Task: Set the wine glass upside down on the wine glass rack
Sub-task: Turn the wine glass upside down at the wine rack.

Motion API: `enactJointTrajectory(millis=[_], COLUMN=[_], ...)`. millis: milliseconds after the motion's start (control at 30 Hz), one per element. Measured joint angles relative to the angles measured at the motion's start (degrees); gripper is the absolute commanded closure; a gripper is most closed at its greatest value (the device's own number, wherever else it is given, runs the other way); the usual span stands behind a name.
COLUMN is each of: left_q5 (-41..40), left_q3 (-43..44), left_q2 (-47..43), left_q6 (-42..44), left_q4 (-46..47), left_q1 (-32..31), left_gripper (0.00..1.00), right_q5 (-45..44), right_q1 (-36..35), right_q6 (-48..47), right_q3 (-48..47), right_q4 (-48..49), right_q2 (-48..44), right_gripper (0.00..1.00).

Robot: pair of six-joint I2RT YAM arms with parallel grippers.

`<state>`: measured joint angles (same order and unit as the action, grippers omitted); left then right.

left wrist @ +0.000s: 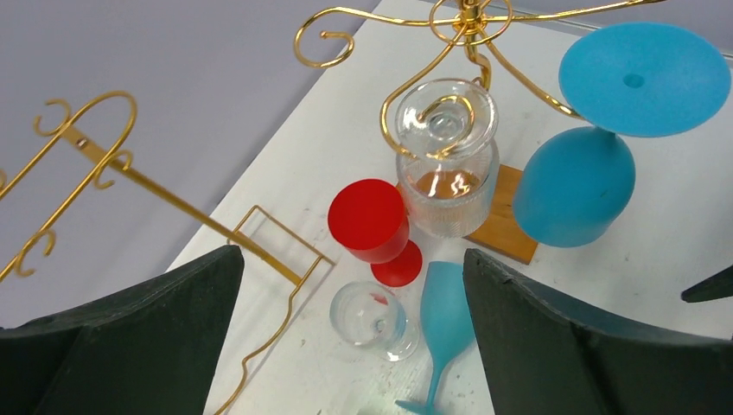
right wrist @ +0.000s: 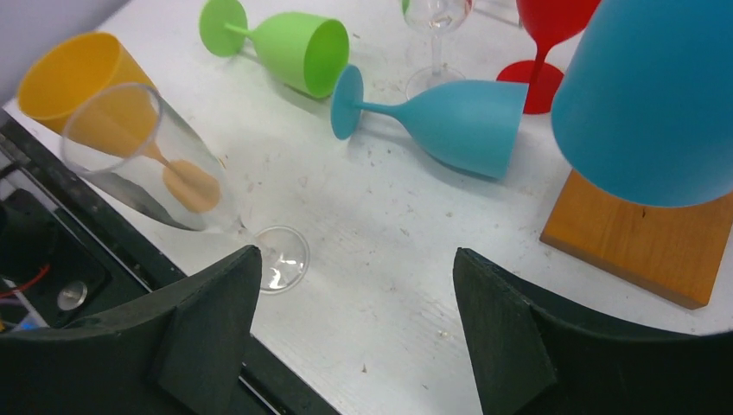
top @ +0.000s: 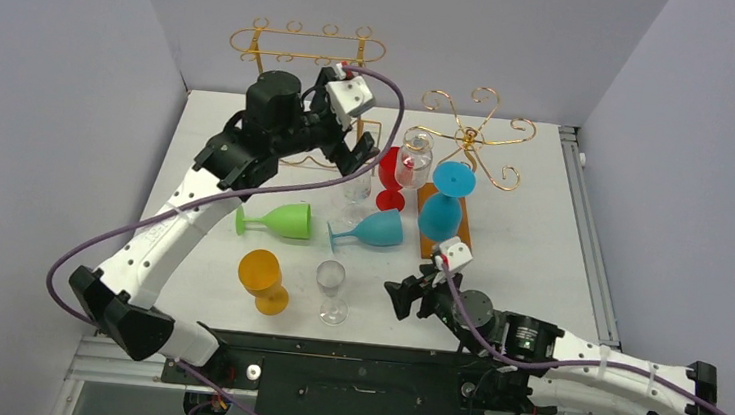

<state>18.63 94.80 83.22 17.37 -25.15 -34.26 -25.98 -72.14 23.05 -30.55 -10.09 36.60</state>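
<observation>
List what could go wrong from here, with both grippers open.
1. The ribbed clear glass hangs from a curl of the gold rack. If poorly seated, it could drop onto the red glass beside it.
2. The left gripper, open wide near the rack, might clip it when pulling away.
3. The right gripper sits close to the tall clear flute and could tip it.

L arm (top: 165,235) / R arm (top: 590,373): wht links, blk joints | purple cables (top: 51,270) | end effector fingers (left wrist: 130,337) blk
</observation>
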Motion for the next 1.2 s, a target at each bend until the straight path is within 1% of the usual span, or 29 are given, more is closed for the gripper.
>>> enactJointTrajectory(millis=[133,267,400,533,700,933,1200], left_q5=[-0.48,-1.36,-3.21,-4.94,-5.99,-6.88,-7.52], left_q3=[-1.38,-2.21,-2.43,-2.4,-2.4,-4.37,-6.38], left_q2=[-4.57,-7.8,-9.44,-9.49,-9.46,-9.51,-9.62], left_q6=[0.22,0.33,0.79,0.59,-0.35,0.26,2.14], left_q4=[-2.97,-6.67,-11.85,-16.55,-20.83,-22.27,-23.19], left_q1=[2.43,5.62,9.7,13.38,17.2,19.67,19.71], left_gripper=[0.04,0.04,0.04,0.04,0.04,0.04,0.04], right_q5=[-1.31,-1.64,-1.46,-2.36,-3.5,0.22,5.57], right_q1=[-0.33,-0.33,-0.35,-0.35,0.85,11.15,13.33], right_q6=[0.0,0.0,-0.02,0.37,1.73,3.15,1.79], right_q3=[-0.15,-1.81,-5.14,-8.15,-8.35,-1.86,-0.57], right_q4=[1.99,3.54,3.54,1.81,1.79,10.84,21.97], right_q2=[6.62,10.86,12.68,13.14,15.26,22.73,32.33], right_gripper=[0.24,0.27,0.28,0.25,0.24,0.2,0.22])
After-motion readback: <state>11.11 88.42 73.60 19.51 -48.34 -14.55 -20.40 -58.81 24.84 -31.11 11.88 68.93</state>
